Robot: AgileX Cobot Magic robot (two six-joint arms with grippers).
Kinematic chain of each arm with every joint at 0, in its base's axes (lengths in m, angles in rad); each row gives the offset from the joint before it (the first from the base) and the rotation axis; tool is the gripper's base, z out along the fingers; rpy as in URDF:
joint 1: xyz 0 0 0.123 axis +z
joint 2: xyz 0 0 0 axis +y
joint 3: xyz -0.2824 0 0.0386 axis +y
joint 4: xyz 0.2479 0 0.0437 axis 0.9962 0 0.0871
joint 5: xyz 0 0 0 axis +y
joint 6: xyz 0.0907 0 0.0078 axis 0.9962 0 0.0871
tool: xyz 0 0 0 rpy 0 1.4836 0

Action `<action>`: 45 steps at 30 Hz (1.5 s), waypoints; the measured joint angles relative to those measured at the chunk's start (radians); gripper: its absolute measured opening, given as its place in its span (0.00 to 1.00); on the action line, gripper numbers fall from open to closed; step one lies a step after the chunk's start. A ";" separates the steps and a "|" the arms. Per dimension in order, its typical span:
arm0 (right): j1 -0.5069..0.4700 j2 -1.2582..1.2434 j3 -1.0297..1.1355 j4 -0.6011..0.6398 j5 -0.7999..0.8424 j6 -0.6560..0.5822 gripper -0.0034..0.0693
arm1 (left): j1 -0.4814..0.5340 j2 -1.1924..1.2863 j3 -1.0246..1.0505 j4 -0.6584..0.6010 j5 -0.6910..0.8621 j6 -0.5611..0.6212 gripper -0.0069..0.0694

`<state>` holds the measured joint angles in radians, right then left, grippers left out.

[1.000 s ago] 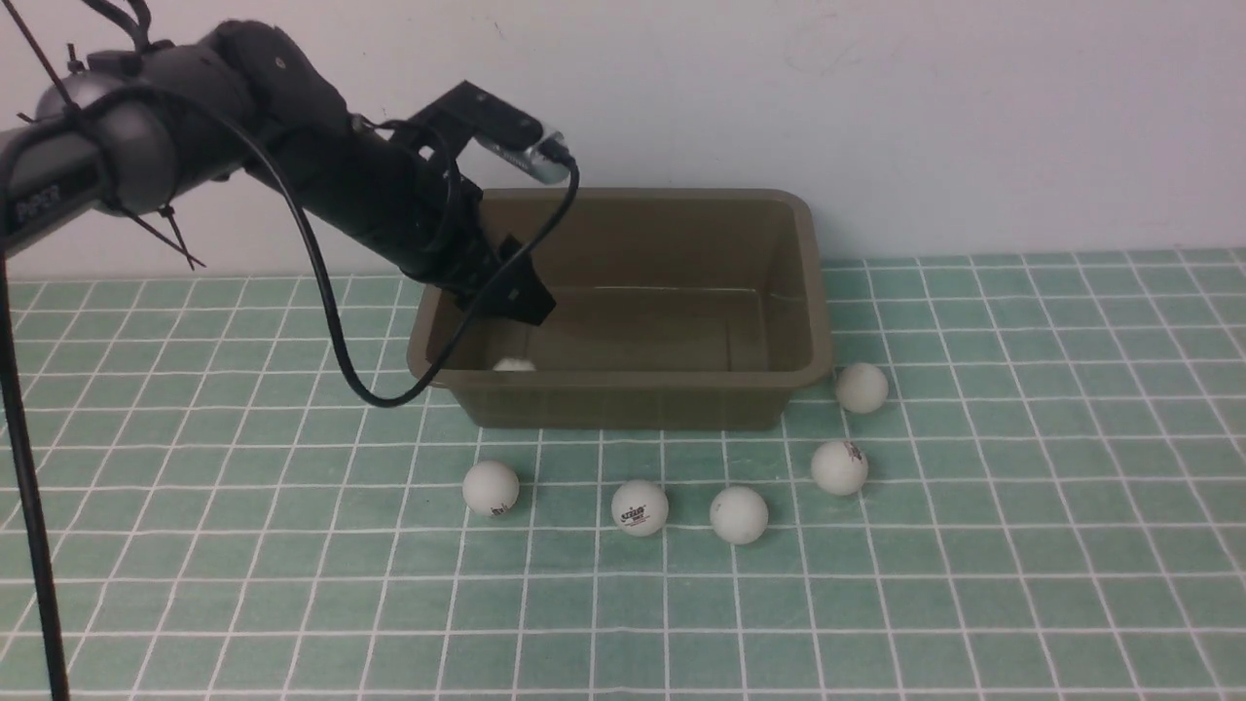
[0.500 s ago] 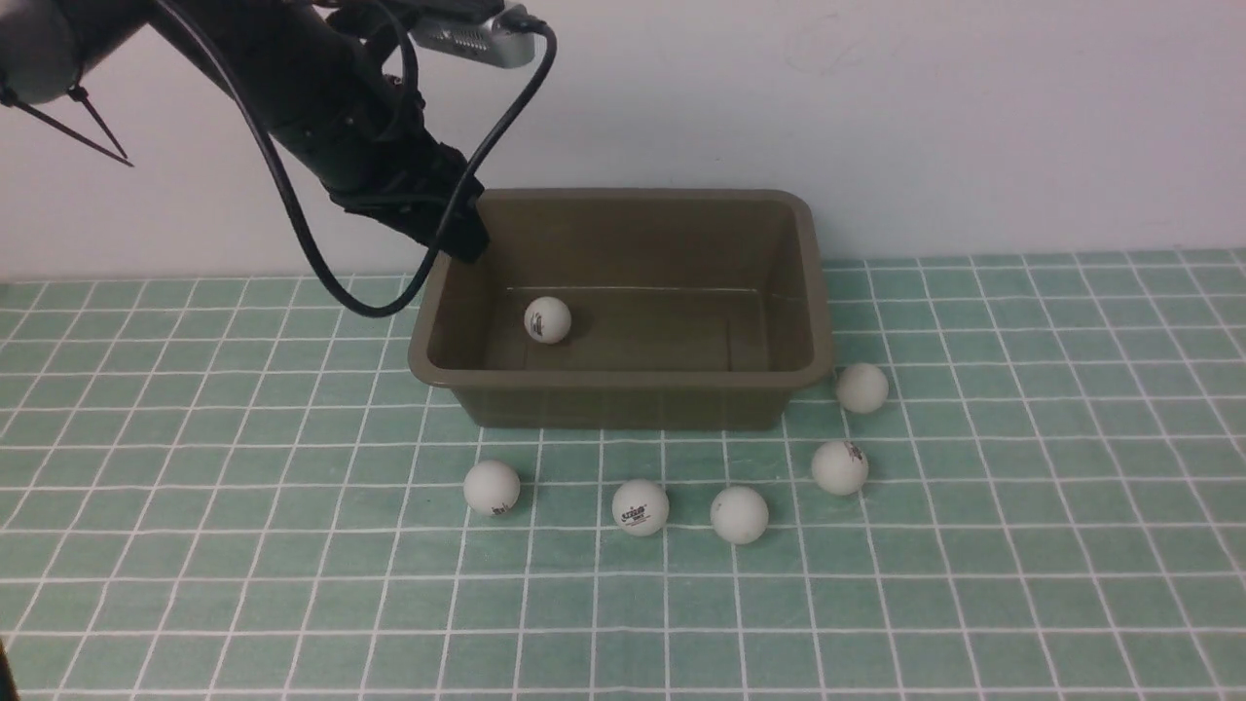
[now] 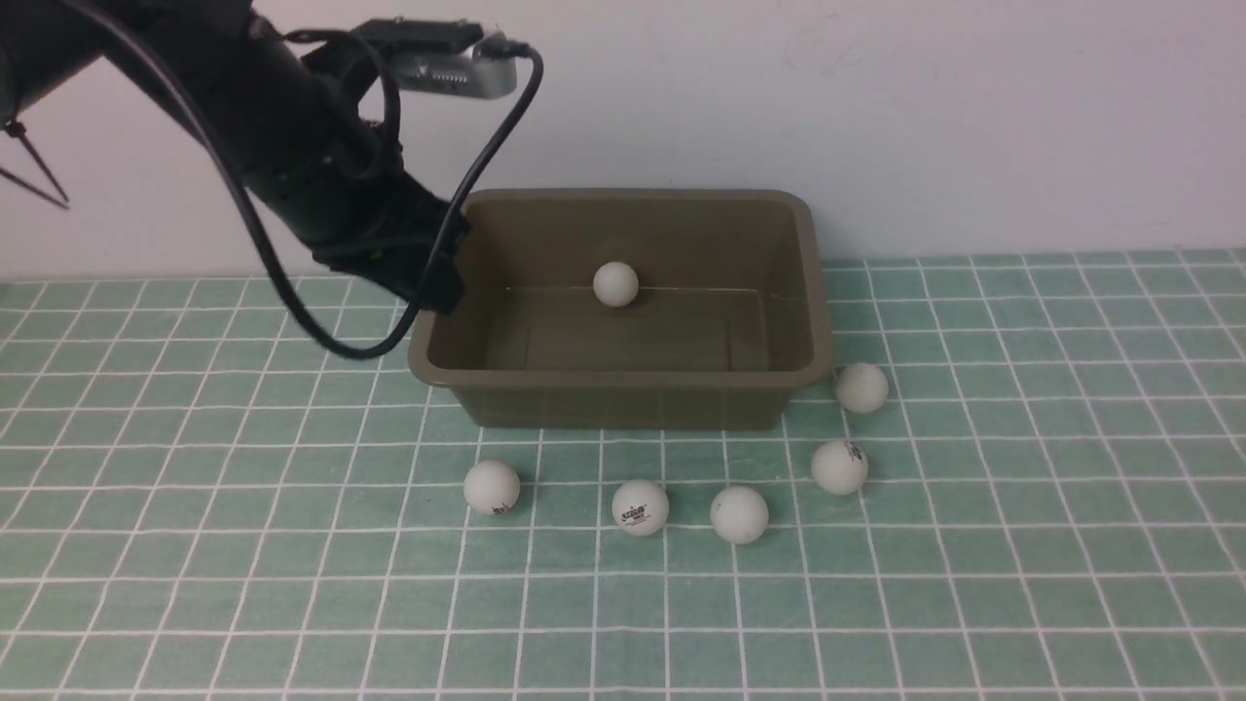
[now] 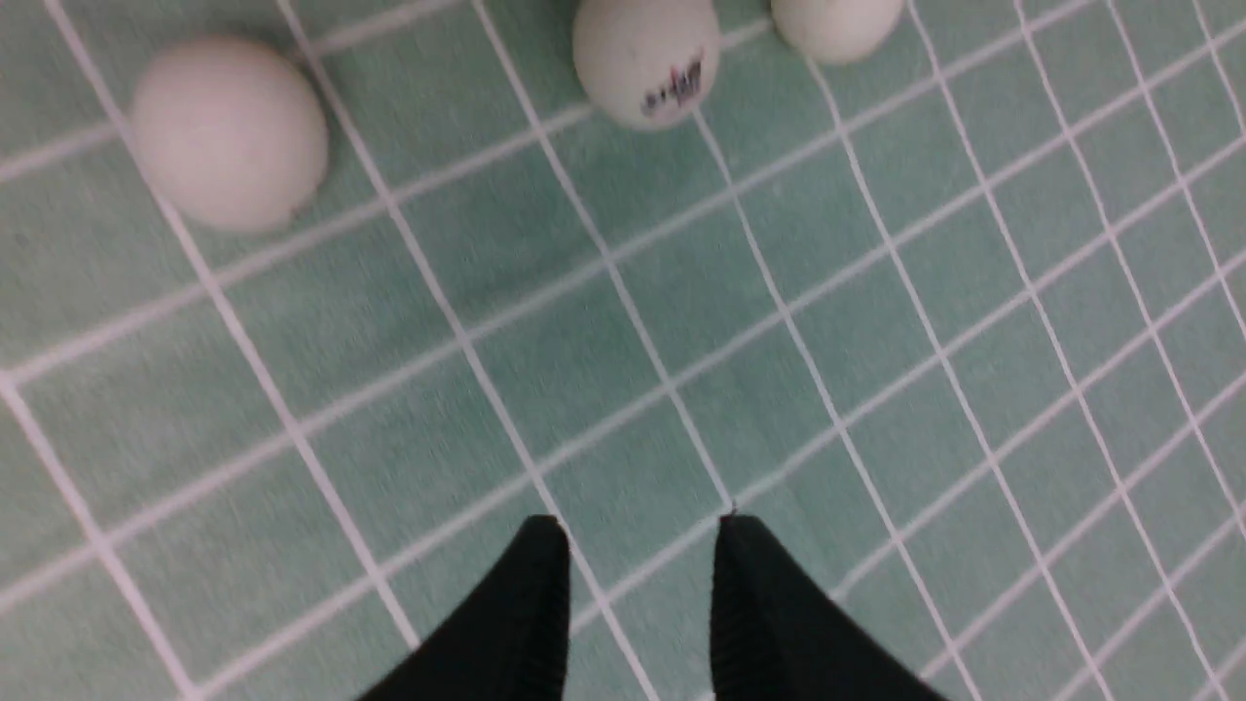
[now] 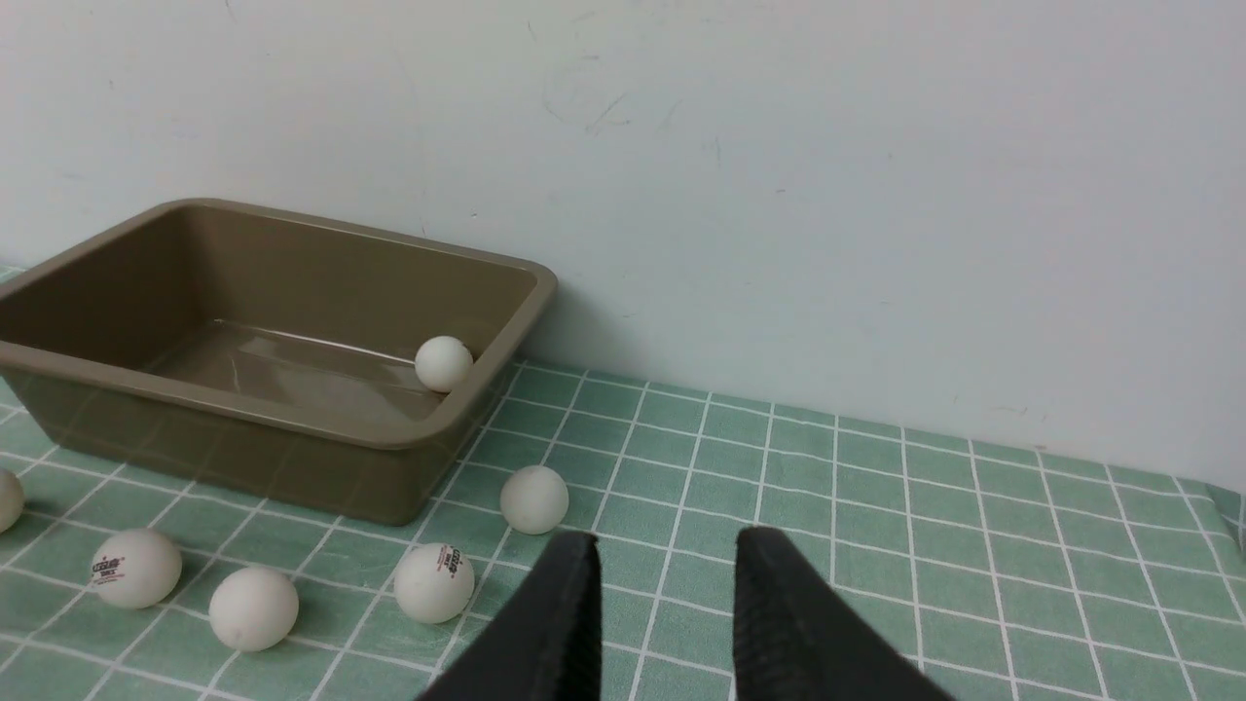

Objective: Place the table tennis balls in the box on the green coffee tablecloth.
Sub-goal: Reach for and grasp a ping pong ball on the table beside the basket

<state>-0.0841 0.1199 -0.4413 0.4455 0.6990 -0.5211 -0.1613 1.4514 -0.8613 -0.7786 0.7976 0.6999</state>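
The olive-brown box [image 3: 623, 375] stands on the green coffee tablecloth [image 3: 973, 584] against the wall. One table tennis ball [image 3: 615, 283] lies inside it by the far wall, also visible in the right wrist view [image 5: 443, 363]. Several more balls lie on the cloth in front and to the right: [image 3: 491, 487], [image 3: 640, 506], [image 3: 739, 514], [image 3: 839, 466], [image 3: 861, 387]. My left gripper [image 3: 438, 282] hangs just outside the box's left rim; its fingertips stand slightly apart with nothing between them [image 4: 638, 526]. My right gripper [image 5: 672, 540] is narrowly open and empty, hovering over cloth right of the box.
A pale wall runs right behind the box. A black cable [image 3: 370, 341] loops down from the left arm next to the box's left rim. The cloth's edge [image 5: 1222, 497] shows at the far right in the right wrist view.
The left arm has lifted out of the box and pulled back to the left. The ball inside rolled from the near left corner to the far wall.
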 joint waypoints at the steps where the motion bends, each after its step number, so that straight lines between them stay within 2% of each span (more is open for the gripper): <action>1: 0.000 0.000 0.000 0.000 0.000 0.000 0.31 | 0.000 0.000 0.000 -0.017 -0.031 0.033 0.35; 7: 0.000 0.000 0.000 0.000 0.000 0.000 0.31 | 0.000 0.048 0.000 -0.150 -0.171 0.222 0.61; 10: 0.000 0.000 0.000 0.000 -0.001 0.000 0.31 | 0.000 0.101 0.000 -0.197 -0.214 0.285 0.69; 14: 0.000 0.000 0.000 0.000 -0.001 0.000 0.31 | 0.000 0.176 0.000 -0.243 -0.252 0.342 0.72; 23: 0.000 0.000 0.000 0.002 -0.001 0.000 0.31 | 0.000 0.289 0.000 -0.425 -0.378 0.532 0.72; 34: 0.000 0.000 0.000 0.004 -0.007 0.000 0.31 | -0.019 0.415 -0.019 -0.755 -0.415 0.894 0.72; 37: 0.000 0.000 0.000 0.004 -0.007 0.000 0.31 | -0.026 0.433 -0.022 -0.814 -0.427 0.940 0.71; 40: 0.000 0.000 0.000 0.004 -0.007 0.000 0.31 | -0.028 0.437 -0.022 -0.836 -0.444 0.954 0.56; 41: 0.000 0.000 0.000 0.004 -0.007 0.000 0.31 | -0.028 0.437 -0.022 -0.830 -0.444 0.954 0.54; 45: 0.000 0.000 0.000 0.007 -0.008 0.005 0.31 | -0.028 0.409 -0.023 -0.770 -0.391 0.928 0.54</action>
<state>-0.0841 0.1199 -0.4413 0.4525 0.6912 -0.5163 -0.1889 1.8607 -0.8840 -1.5482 0.4069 1.6277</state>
